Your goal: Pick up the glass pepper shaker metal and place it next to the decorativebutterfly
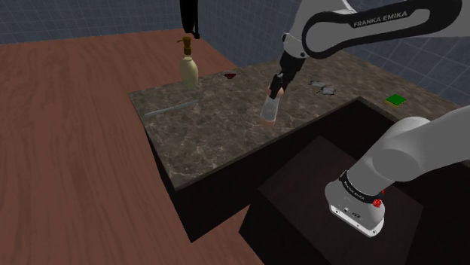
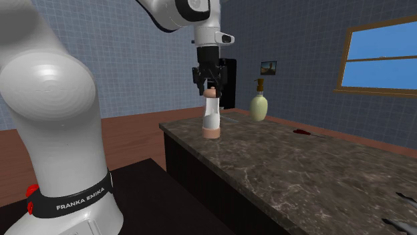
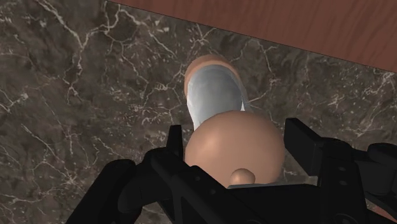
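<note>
The hand (image 1: pixel 277 85) (image 2: pixel 211 85) (image 3: pixel 235 137) pinches the shaker (image 1: pixel 269 110) (image 2: pixel 212 117) (image 3: pixel 213 89) by its tan cap, one finger on each side. The shaker, with a pale body and tan base, leans slightly over the dark marble desk (image 1: pixel 211 135) (image 2: pixel 301 167) (image 3: pixel 76 95) near the stand-side edge. I cannot tell if the base touches. The bottle (image 1: pixel 187 69) (image 2: pixel 259 105) stands well apart.

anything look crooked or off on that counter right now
The shaker leans, while the bottle on the same counter stands straight. The pincer clasps the shaker's top, and its base slants toward the shoulder view's left. Nothing looks spilled or broken.
</note>
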